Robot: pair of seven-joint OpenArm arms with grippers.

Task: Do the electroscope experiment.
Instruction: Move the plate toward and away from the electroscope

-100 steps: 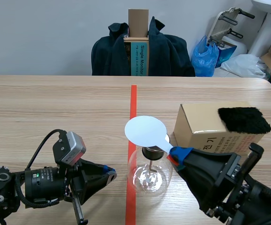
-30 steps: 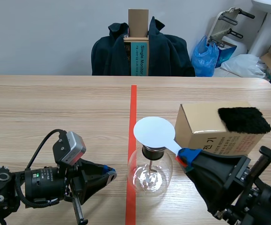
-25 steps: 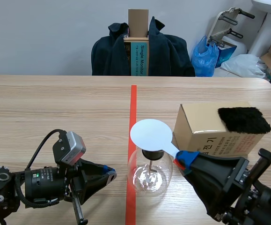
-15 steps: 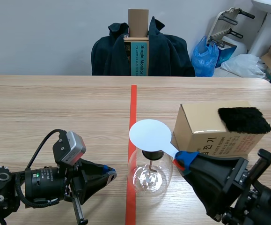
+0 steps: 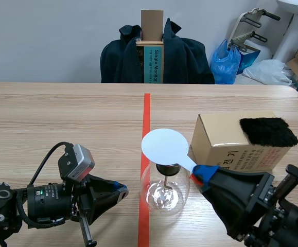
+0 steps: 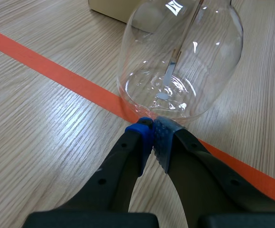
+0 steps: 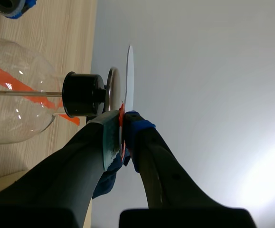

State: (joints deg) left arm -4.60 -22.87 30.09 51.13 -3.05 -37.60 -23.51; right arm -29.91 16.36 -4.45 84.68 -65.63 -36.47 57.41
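Observation:
A round glass flask electroscope [image 5: 164,191] with a black stopper [image 5: 167,169] stands on the red tape line near the table's front; a metal rod and foil hang inside it [image 6: 175,61]. My right gripper [image 5: 200,172] is shut on the handle of a white round paddle [image 5: 164,146], held flat just above the stopper. In the right wrist view the paddle [image 7: 129,76] sits edge-on beside the stopper's metal cap [image 7: 112,90]. My left gripper [image 5: 122,190] rests low on the table, shut on nothing, its pads [image 6: 162,135] a little left of the flask.
A cardboard box [image 5: 236,139] with a black fuzzy cloth [image 5: 268,130] on top stands just right of the flask, close to the right arm. A chair draped with a dark jacket [image 5: 156,54] stands beyond the far edge.
The right gripper shifted the paddle slightly right, then back left; it still hovers over the stopper. The left arm has not moved.

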